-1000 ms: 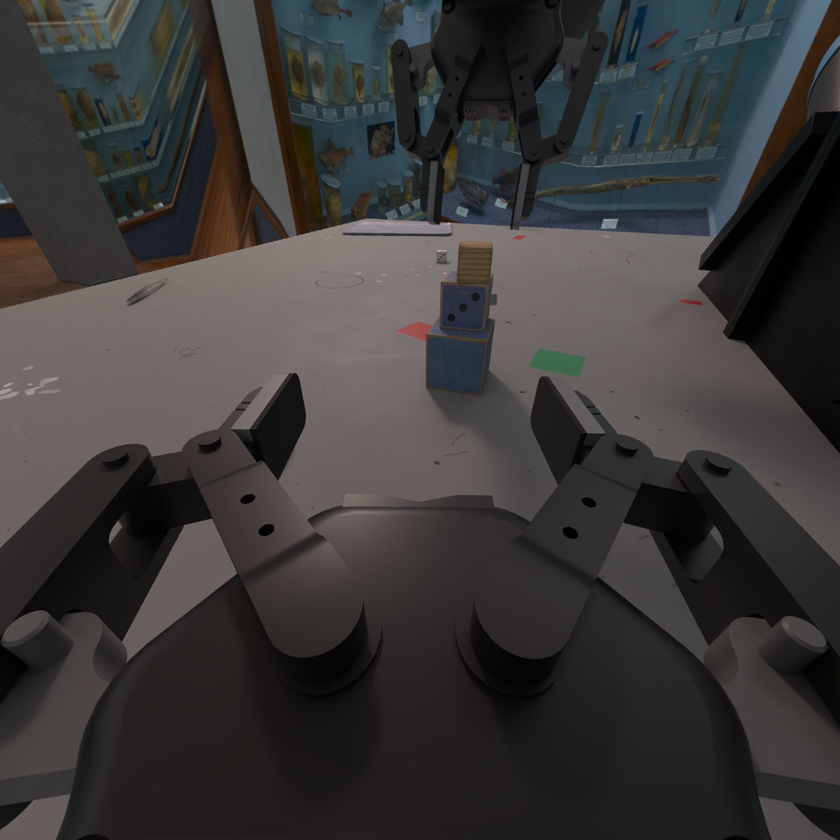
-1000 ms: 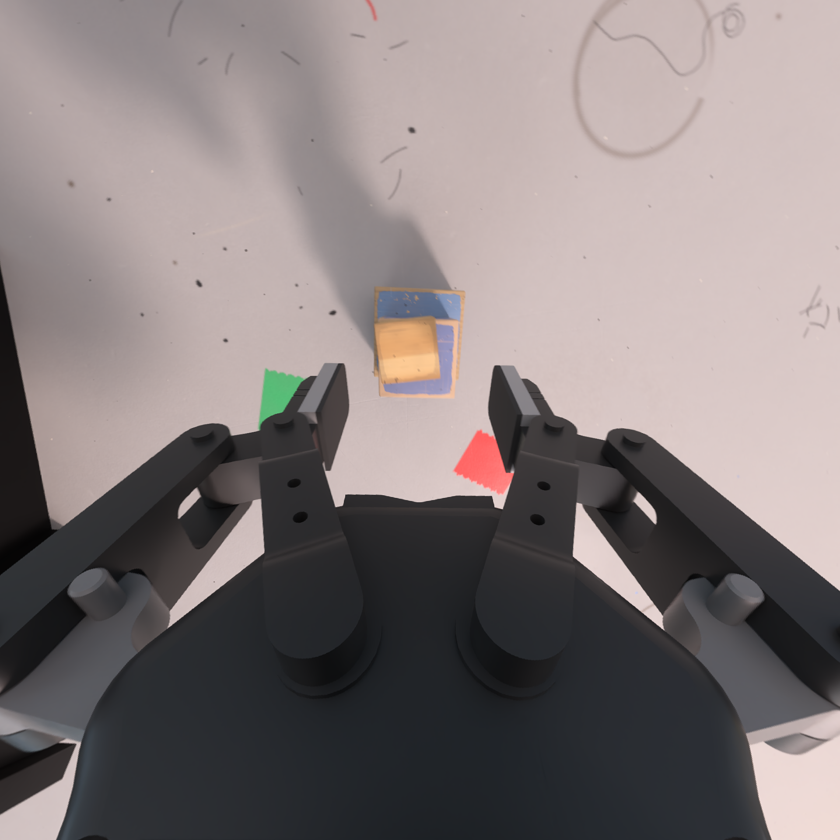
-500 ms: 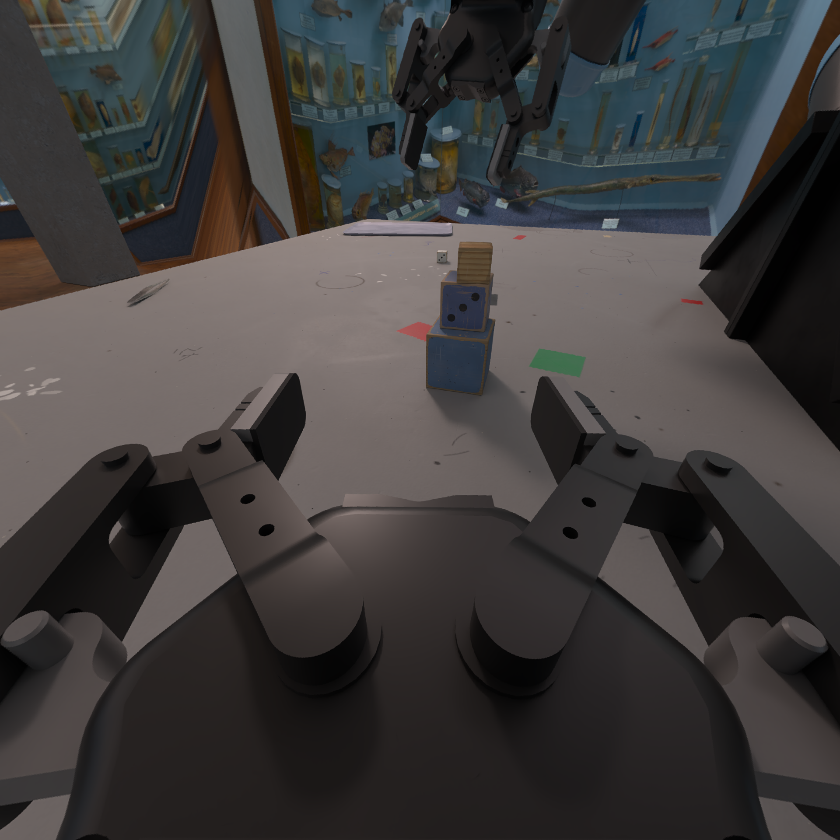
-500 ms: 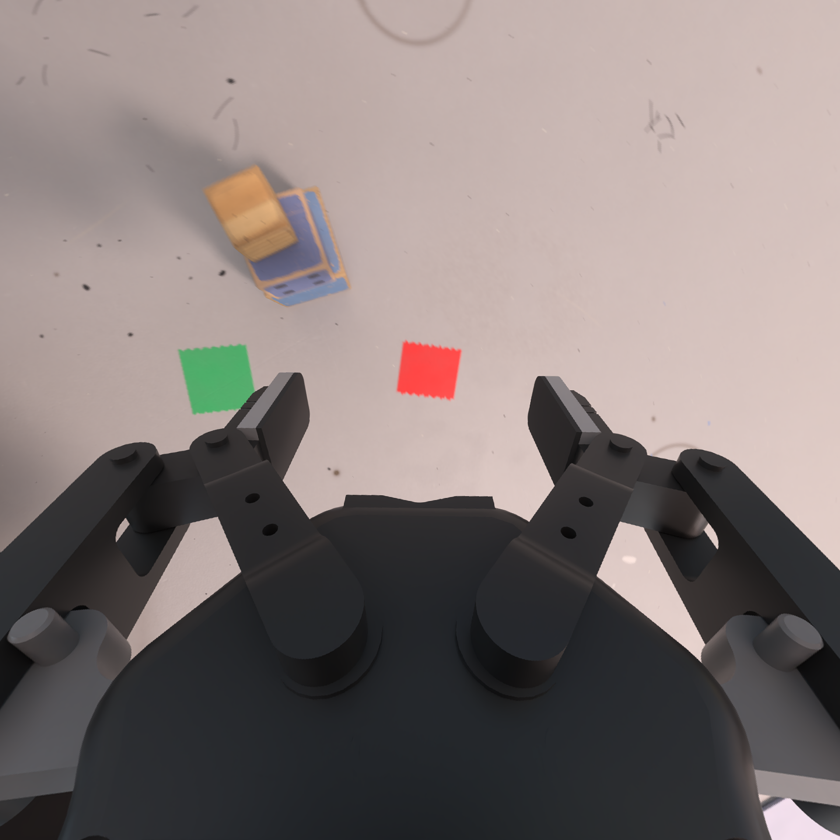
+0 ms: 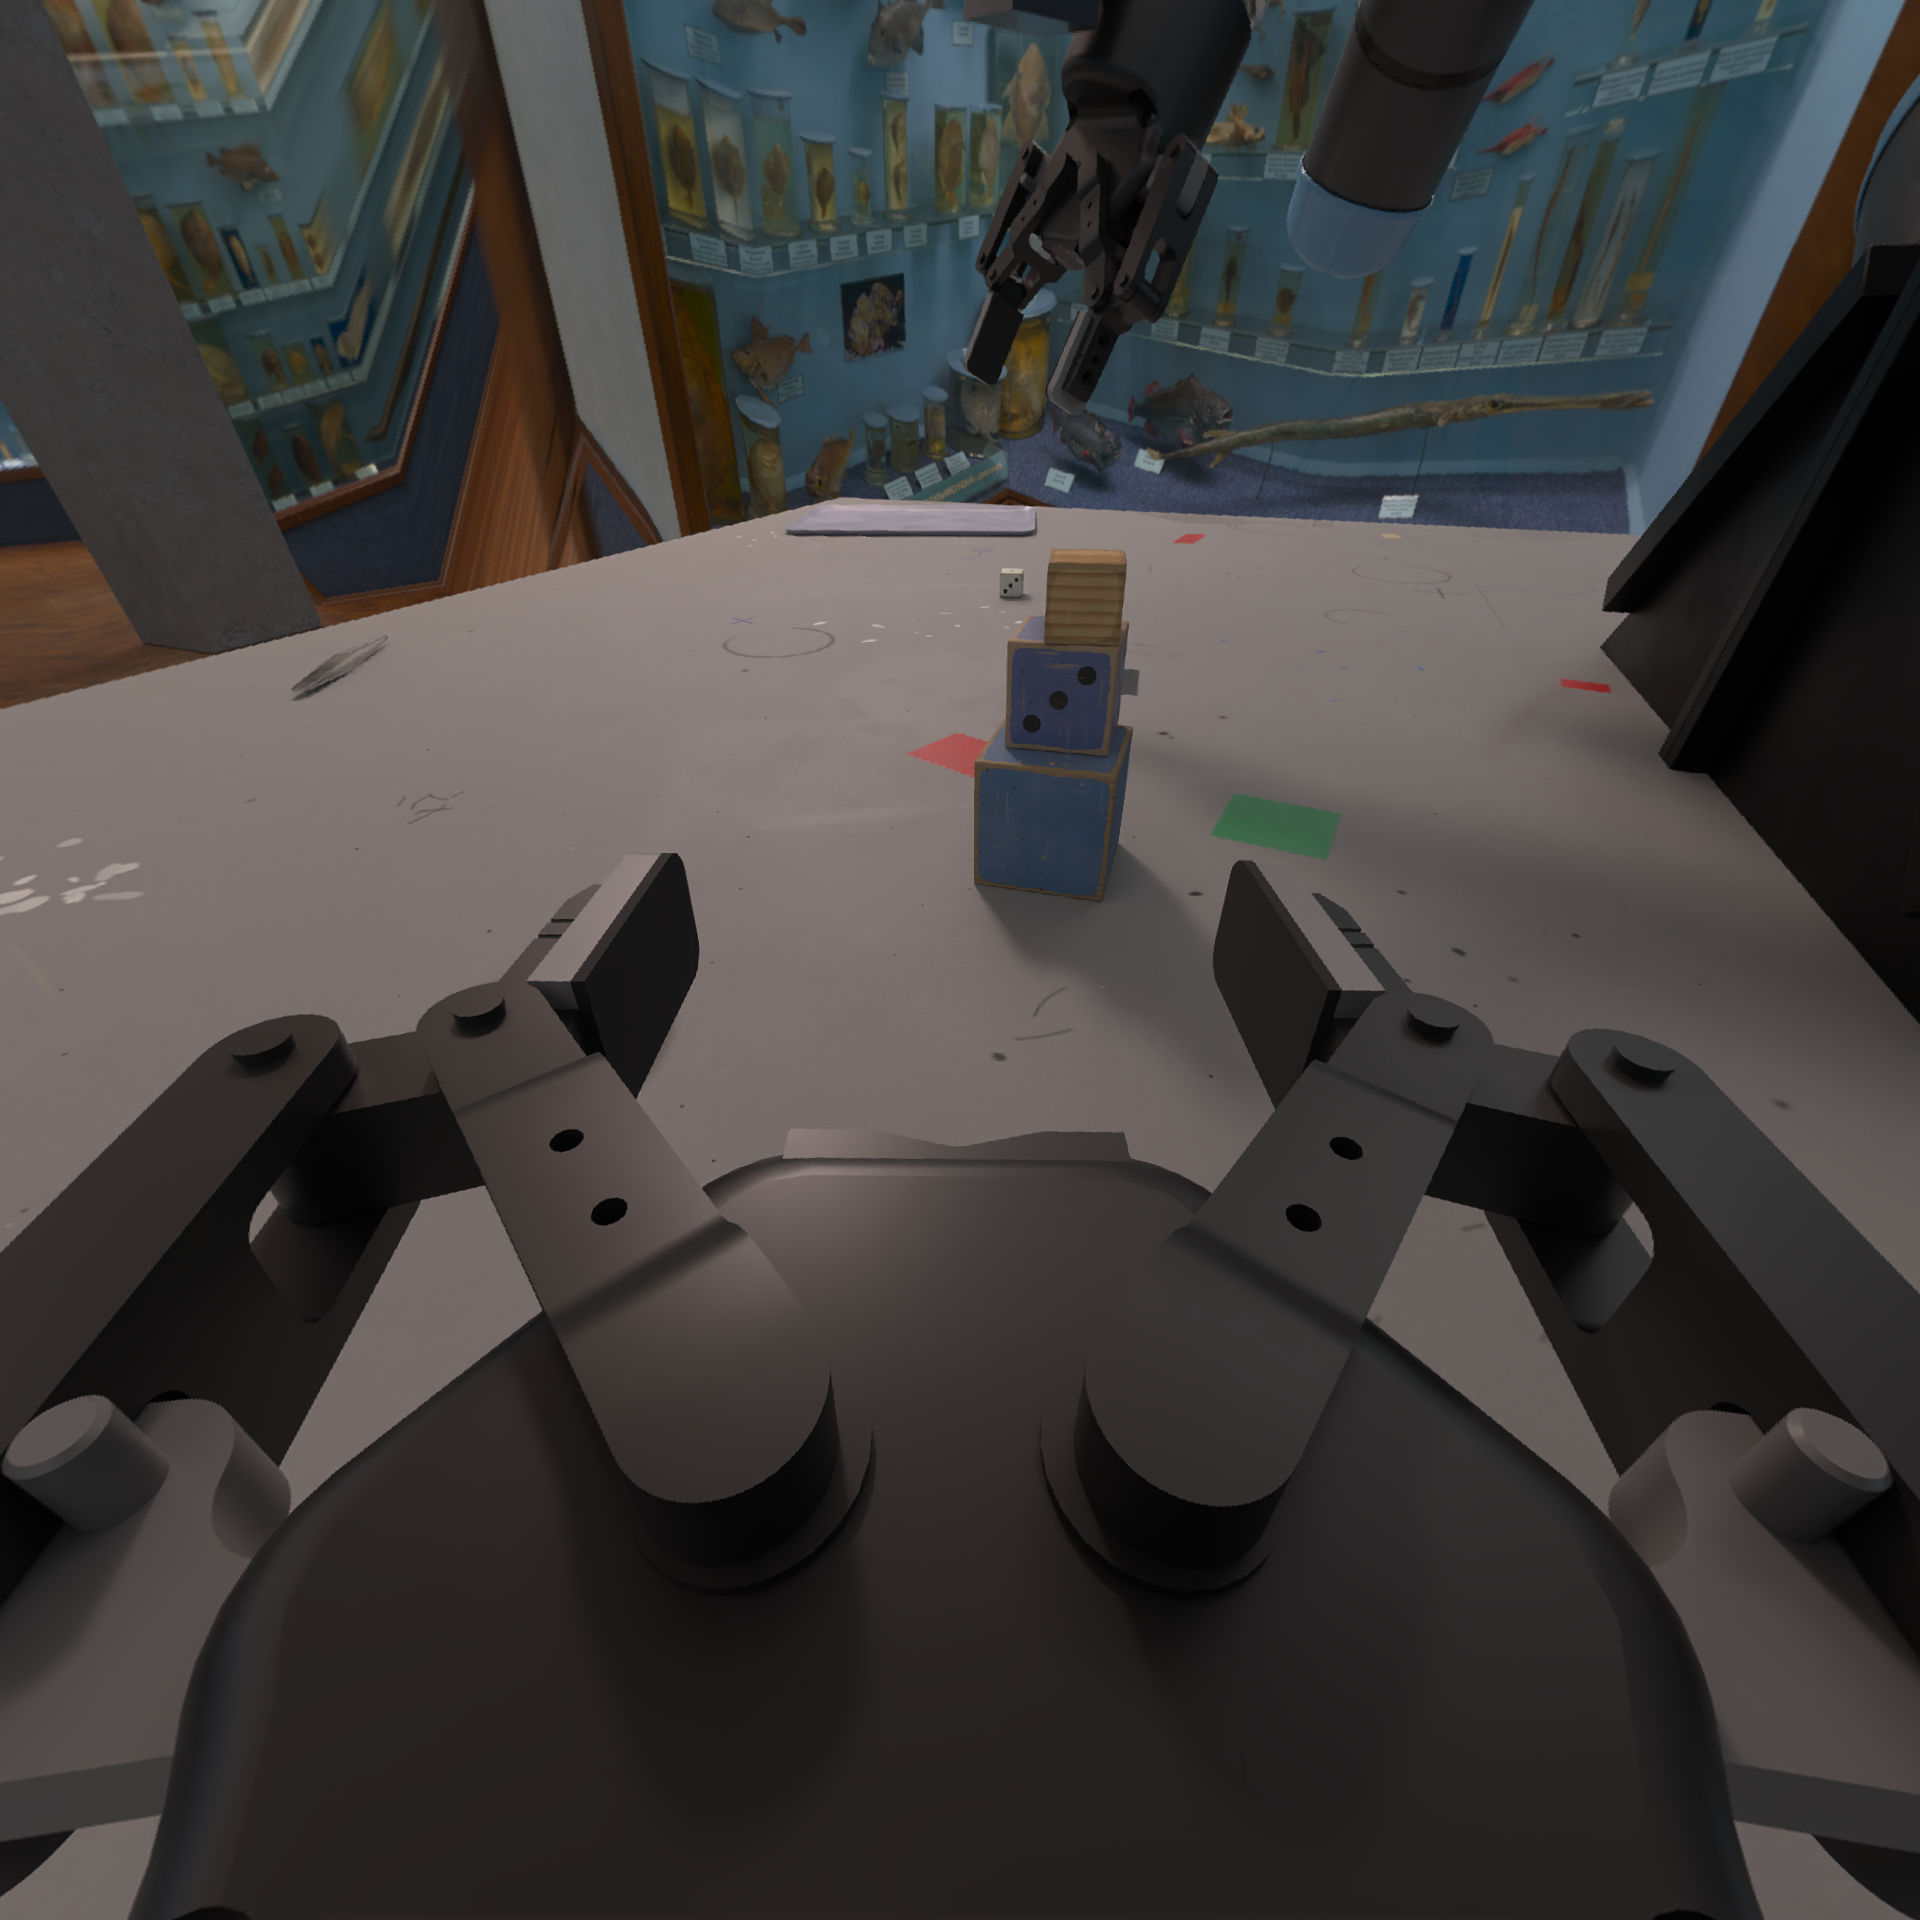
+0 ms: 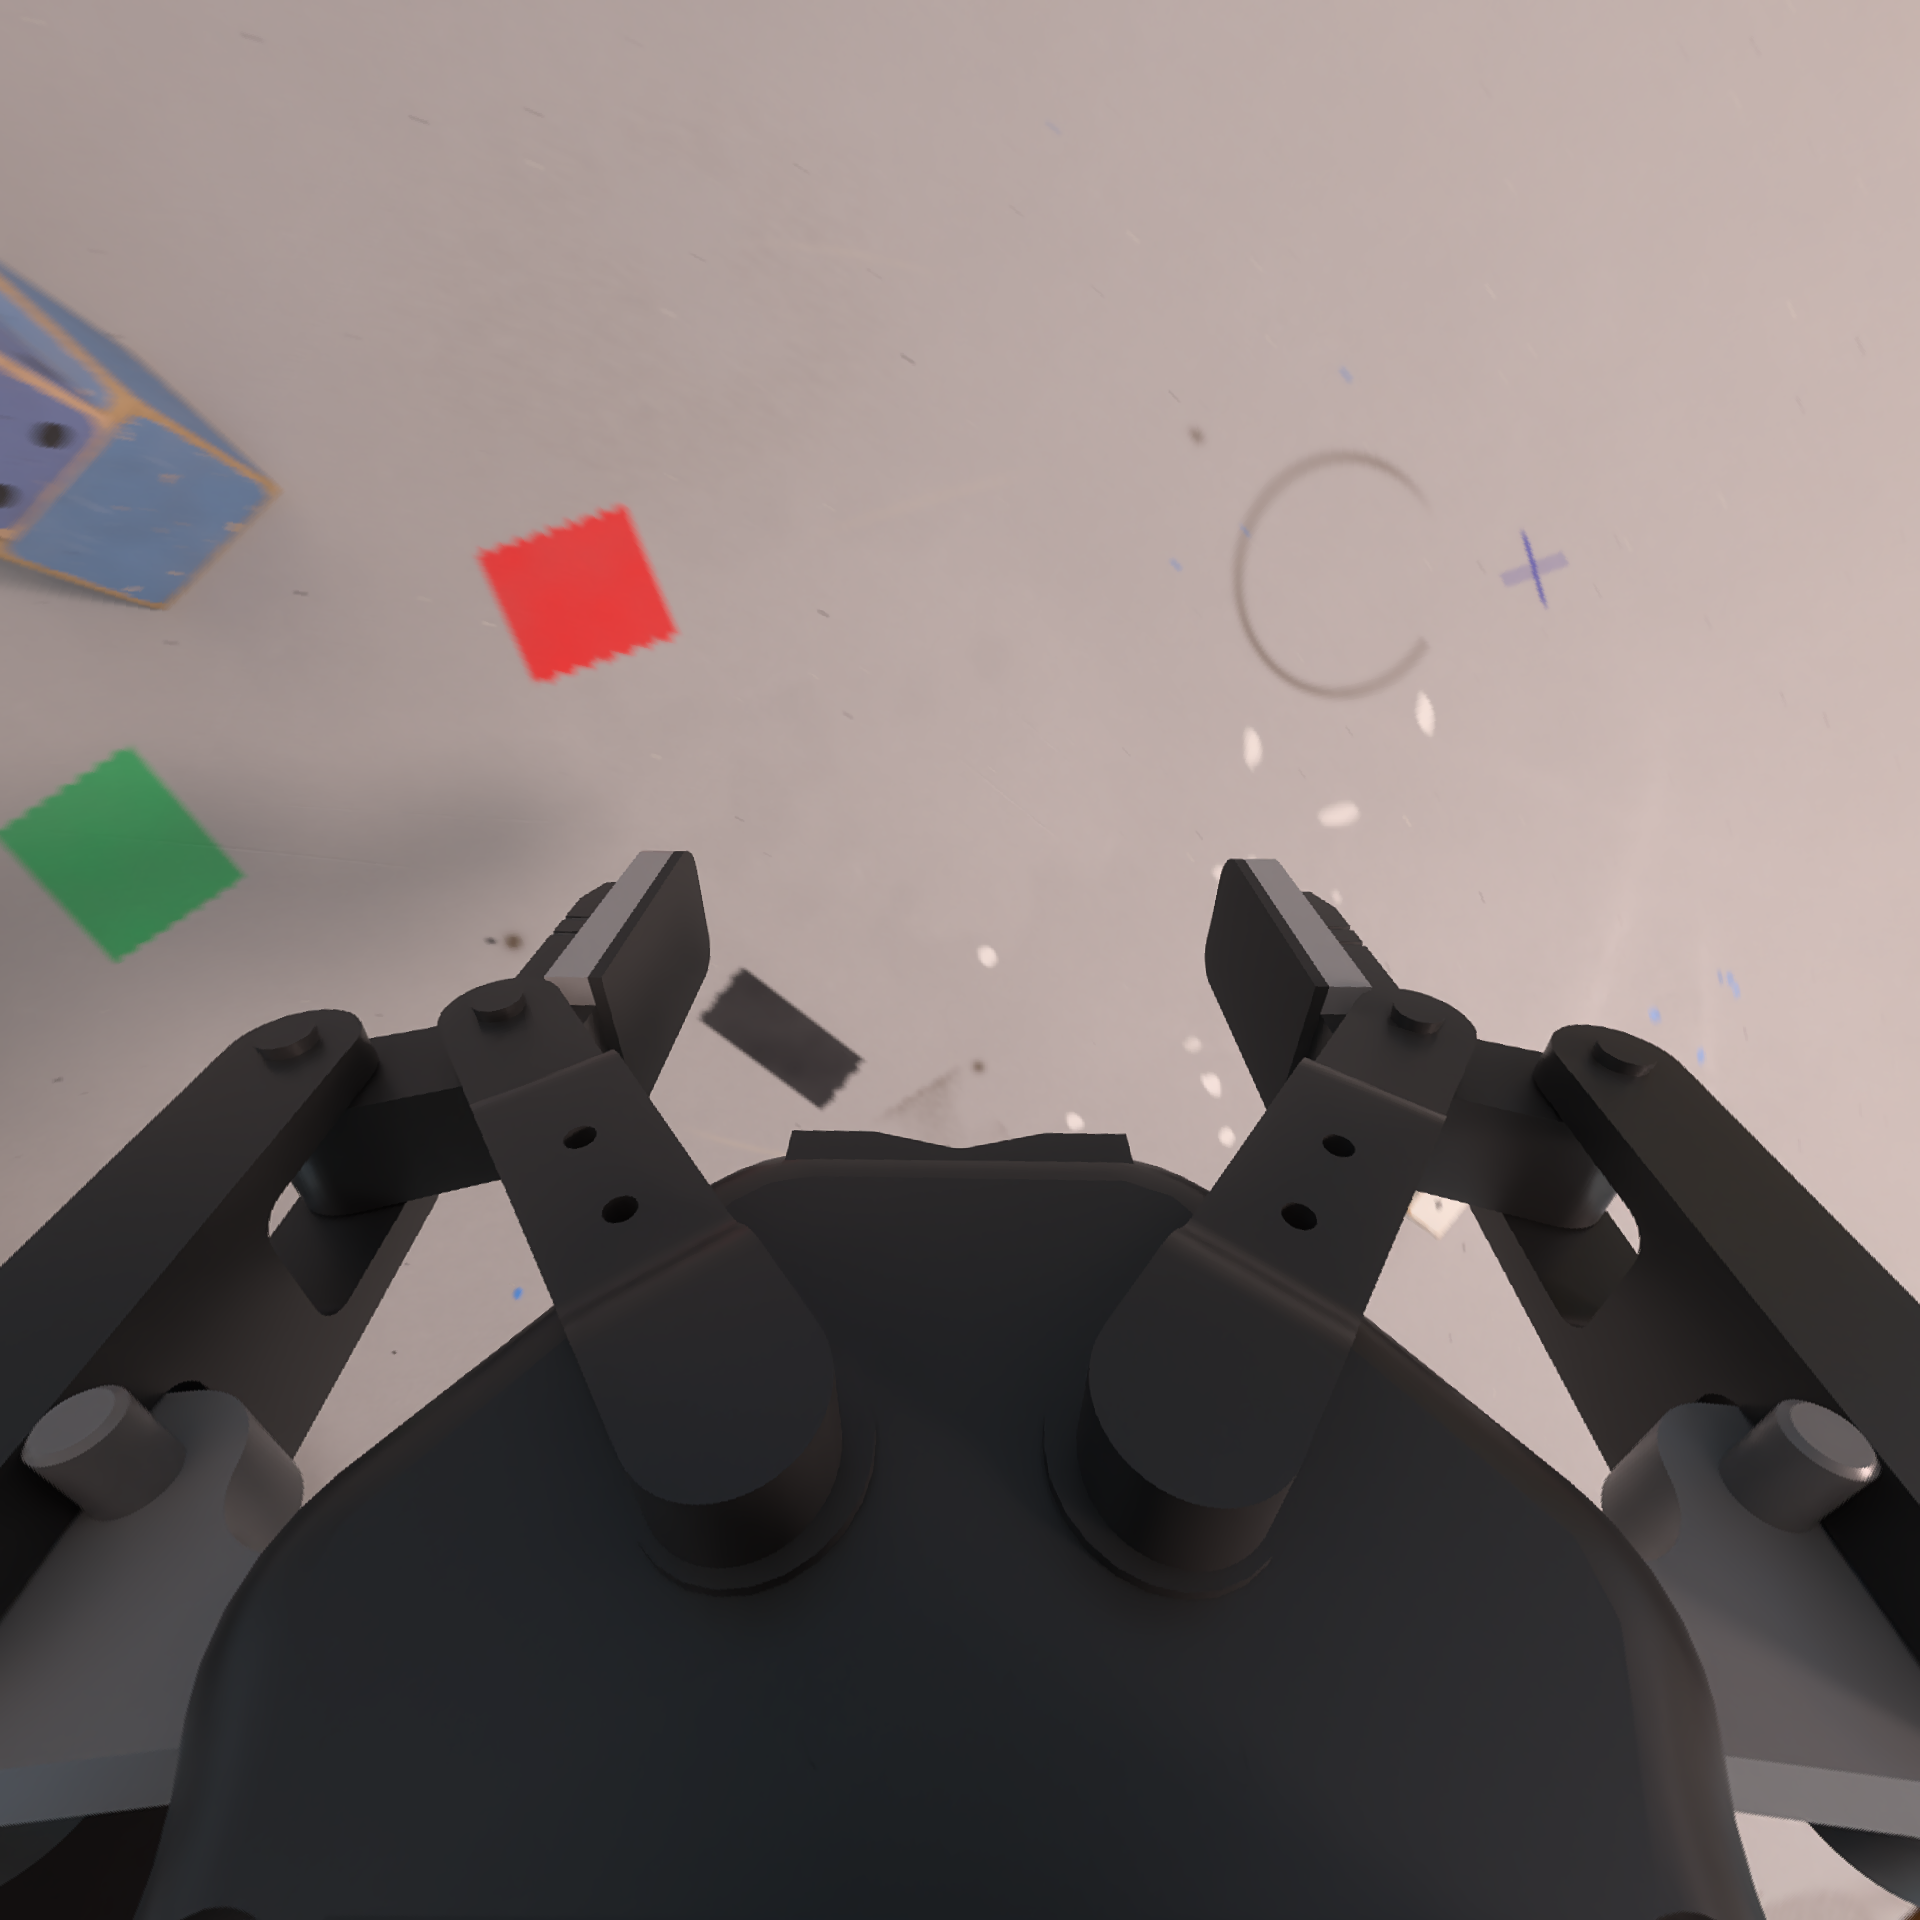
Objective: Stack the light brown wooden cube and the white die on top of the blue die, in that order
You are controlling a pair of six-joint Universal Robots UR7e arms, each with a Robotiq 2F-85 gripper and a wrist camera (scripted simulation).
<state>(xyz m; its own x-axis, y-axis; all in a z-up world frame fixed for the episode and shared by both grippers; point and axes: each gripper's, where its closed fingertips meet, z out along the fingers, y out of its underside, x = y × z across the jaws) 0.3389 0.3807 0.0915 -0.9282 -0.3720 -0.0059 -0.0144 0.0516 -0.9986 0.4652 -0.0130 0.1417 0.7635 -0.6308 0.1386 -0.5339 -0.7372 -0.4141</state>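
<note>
In the left wrist view a light brown wooden cube (image 5: 1086,597) sits on the blue die (image 5: 1065,691), which sits on a larger blue cube (image 5: 1049,826). The small white die (image 5: 1011,583) lies alone on the table behind the stack. My left gripper (image 5: 956,935) is open and empty, low over the table in front of the stack. My right gripper (image 5: 1029,379) hangs open and empty, high above and behind the stack. In its own view the right gripper (image 6: 956,935) faces bare table, with the blue die (image 6: 42,436) at the left edge.
A red patch (image 5: 951,750) and a green patch (image 5: 1276,826) flank the stack. A black block (image 5: 1818,623) stands at the table's right side. A pale flat tray (image 5: 912,517) lies at the far edge. A dark tape strip (image 6: 779,1034) lies below the right gripper.
The right gripper has risen from just above the wooden cube, opened wider and swung away. The stack now shows at the left edge of its view. The left gripper has not moved.
</note>
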